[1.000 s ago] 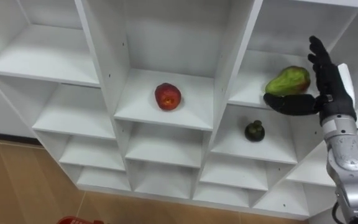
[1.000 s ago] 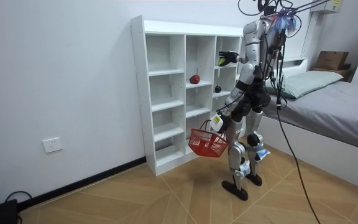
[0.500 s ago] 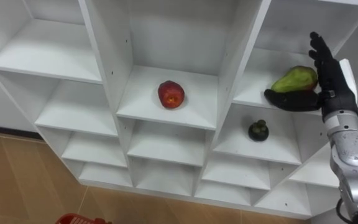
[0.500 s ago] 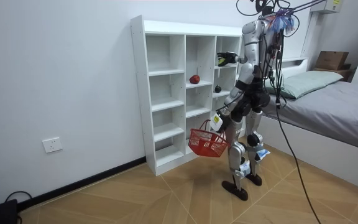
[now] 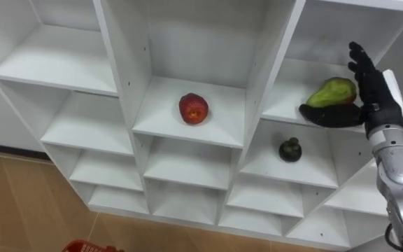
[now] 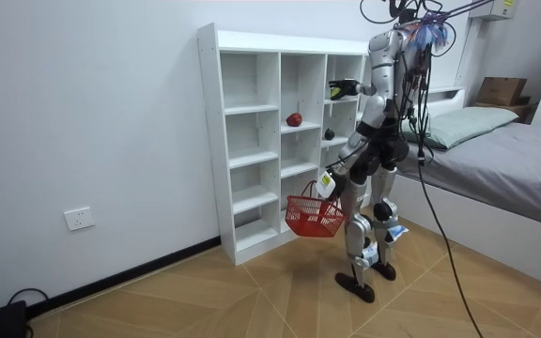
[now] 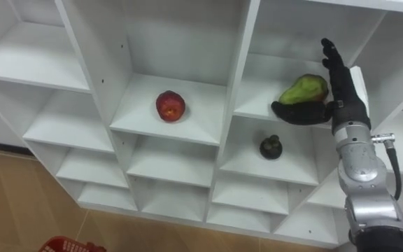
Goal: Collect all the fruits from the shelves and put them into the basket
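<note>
Stance: the robot stands upright facing the white closet (image 5: pixel 54 56), right arm raised to an upper shelf, left arm down at its side.
Right hand: the right hand (image 5: pixel 371 94) is spread wide in the right-hand column. Its fingers are straight and pointing up just beside the green fruit (image 5: pixel 331 92), with the thumb stretched out below the fruit's front. Nothing is closed round it yet.
Green fruit: pear-shaped, lying on its shelf between thumb and fingers. Whether the hand touches it I cannot tell.
Red apple (image 5: pixel 193 108): alone on the middle column's shelf, well apart from the hand.
Dark fruit (image 5: pixel 290 149): small and round, one compartment below the green fruit in the same column, untouched.
Left hand: the left hand (image 6: pixel 330 176) is low beside the hip, with the red basket (image 6: pixel 313 216) hanging from it. The grip is too small to read.
Basket contents: cannot tell through the mesh.
Done: approach to the closet and the reach to the first fruit, by my reading.
Left: close on the green fruit, lift it off the shelf and lower it to the basket. Then do the same for the dark fruit and the red apple.
Progress estimate: early, since three fruits are on the shelves and none is seen collected.
</note>
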